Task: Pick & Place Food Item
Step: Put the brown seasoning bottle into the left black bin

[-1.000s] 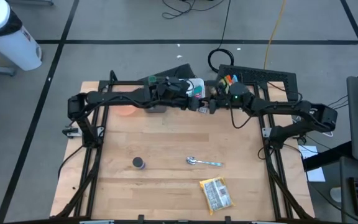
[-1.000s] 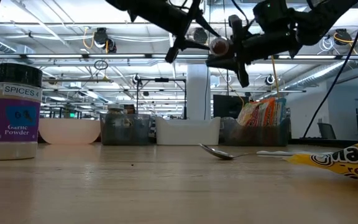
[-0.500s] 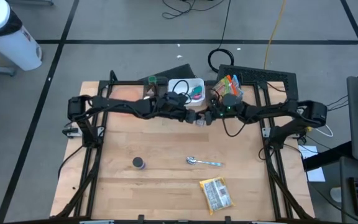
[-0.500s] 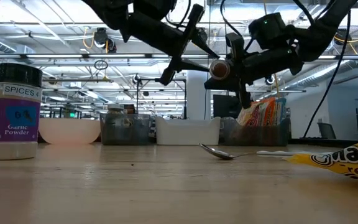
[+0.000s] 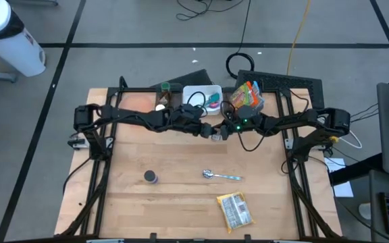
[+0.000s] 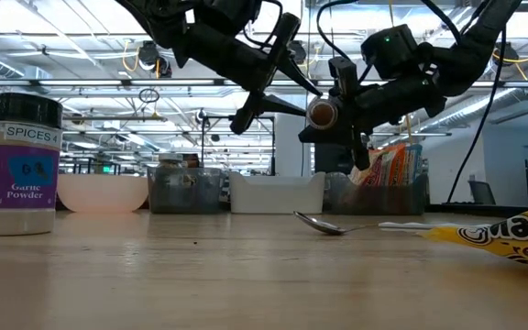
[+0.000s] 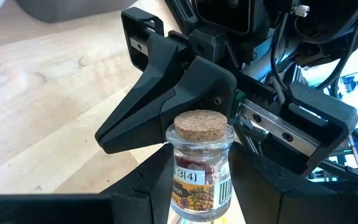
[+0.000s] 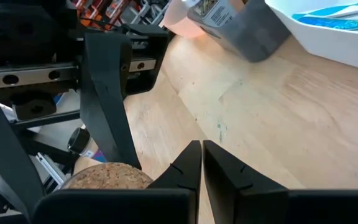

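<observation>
The two arms meet in the air above the back part of the bench [image 5: 181,169], near its middle. The left gripper [image 7: 197,180] holds a small glass jar [image 7: 201,165] with a cork stopper [image 7: 199,126] between its two fingers; the jar is tipped onto its side in the grip and carries a printed label. In the low view the jar [image 6: 322,113] hangs well above the bench top, with its cork end turned to the camera. The right gripper [image 8: 202,163] is just beside the jar, and its fingers are pressed together with nothing between them. In the right wrist view the cork [image 8: 107,175] shows near these closed fingers, but I cannot tell if they touch it.

On the bench lie other things, all well apart from the grippers. A spice shaker [image 6: 27,165] with a garlic powder label stands near the left edge, toward the front. A spoon [image 5: 220,176] lies near the middle, and a yellow snack packet [image 5: 235,210] lies near the front edge, to the right of the middle. Along the back edge stand a pink bowl [image 6: 103,192], a white tray [image 5: 203,98] and a grey bin with colourful packets [image 6: 388,172].
</observation>
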`<state>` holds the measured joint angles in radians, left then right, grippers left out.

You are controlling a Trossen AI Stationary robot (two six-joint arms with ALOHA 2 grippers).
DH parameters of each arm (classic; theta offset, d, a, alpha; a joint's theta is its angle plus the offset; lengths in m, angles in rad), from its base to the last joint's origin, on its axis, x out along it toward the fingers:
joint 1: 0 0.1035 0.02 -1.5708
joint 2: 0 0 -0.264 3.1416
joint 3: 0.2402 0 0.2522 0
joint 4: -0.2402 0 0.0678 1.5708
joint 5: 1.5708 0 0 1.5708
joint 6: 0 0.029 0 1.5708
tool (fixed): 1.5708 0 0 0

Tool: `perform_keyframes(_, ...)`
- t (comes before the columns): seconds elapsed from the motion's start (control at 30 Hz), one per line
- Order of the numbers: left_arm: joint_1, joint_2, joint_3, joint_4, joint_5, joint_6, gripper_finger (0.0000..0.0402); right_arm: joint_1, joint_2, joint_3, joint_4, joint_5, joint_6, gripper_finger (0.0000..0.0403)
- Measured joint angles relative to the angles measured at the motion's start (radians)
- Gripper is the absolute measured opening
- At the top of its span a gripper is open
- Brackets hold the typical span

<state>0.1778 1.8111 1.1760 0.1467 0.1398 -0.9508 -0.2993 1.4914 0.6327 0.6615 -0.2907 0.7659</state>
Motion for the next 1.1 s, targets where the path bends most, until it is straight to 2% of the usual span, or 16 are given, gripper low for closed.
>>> perform_keyframes(0.33, -0.006, 0.000, -0.001, 0.014, 0.001, -0.027, 0.0159, 0.000, -0.001, 0.000, 0.008, -0.011, 0.007, 0.0010)
perform_keyframes(0.63, -0.006, 0.023, 0.002, 0.076, 0.012, -0.050, 0.0230, 0.002, -0.002, 0.004, 0.058, -0.020, 0.013, 0.0002)
perform_keyframes(0.77, -0.003, 0.051, 0.001, 0.116, 0.040, -0.074, 0.0243, -0.007, -0.002, 0.003, 0.027, -0.022, 0.008, 0.0002)
perform_keyframes(0.87, -0.004, 0.072, 0.002, 0.146, 0.046, -0.062, 0.0231, -0.008, -0.006, 0.003, 0.082, -0.035, 0.012, 0.0001)
perform_keyframes(1.0, -0.001, 0.087, -0.004, 0.159, 0.027, -0.041, 0.0189, -0.005, -0.008, -0.014, 0.148, -0.043, 0.037, 0.0001)
perform_keyframes(1.1, 0.006, 0.087, -0.002, 0.175, 0.069, -0.038, 0.0162, -0.006, -0.008, -0.021, 0.155, -0.038, 0.039, 0.0001)
